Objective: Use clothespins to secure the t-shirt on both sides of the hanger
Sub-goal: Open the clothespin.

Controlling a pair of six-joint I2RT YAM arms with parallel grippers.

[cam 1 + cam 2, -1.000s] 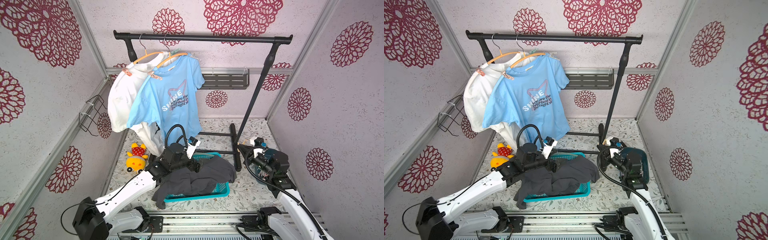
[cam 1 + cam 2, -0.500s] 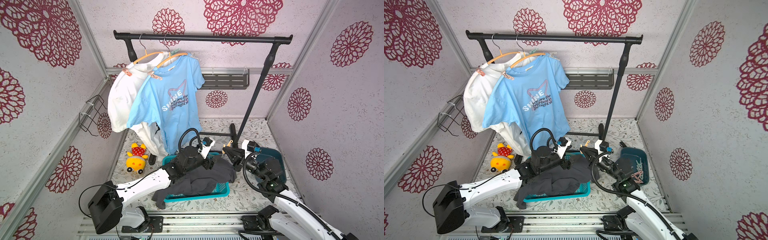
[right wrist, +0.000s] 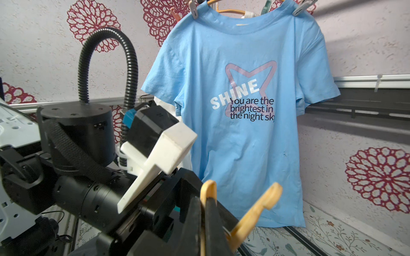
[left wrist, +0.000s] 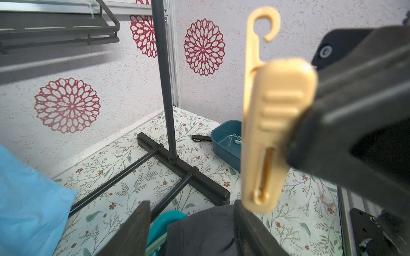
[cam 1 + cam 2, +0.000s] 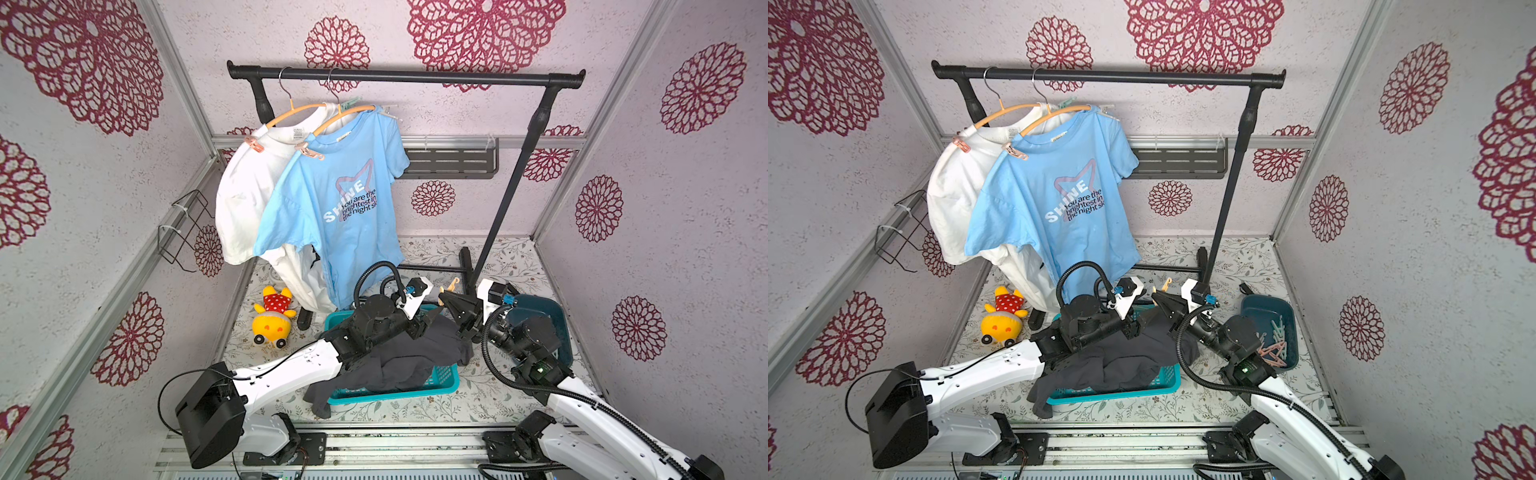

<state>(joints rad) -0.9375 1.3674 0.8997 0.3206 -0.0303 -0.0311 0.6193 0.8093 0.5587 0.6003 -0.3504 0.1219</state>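
Right end effector is clamped on a yellow-orange clothespin, whose hook end sticks out past the fingertips, up near the far end of the teal basket. The left wrist cam has it huge and close: ribbed grip pad, metal spring in the slot. The left end effector sits just beside it with its fingers spread and nothing pinched between them. The pin's lower end is right at one finger, can't tell if it's touching.

The blue t-shirt hangs on an orange hanger from the black rail. The print reads "SHINE" in white, then "You are the brightest in the night sky" in black, over a pink star outline. A pink clothespin bites its near shoulder, and the right wrist view shows a clip on each side of the neckline. The neck label is too small to read. Same for the collar tag on the white t-shirt beside it.

Spare clothespins, pink and mint, lie in the dark teal tub on the floral surface. A dark grey garment is draped over the basket.
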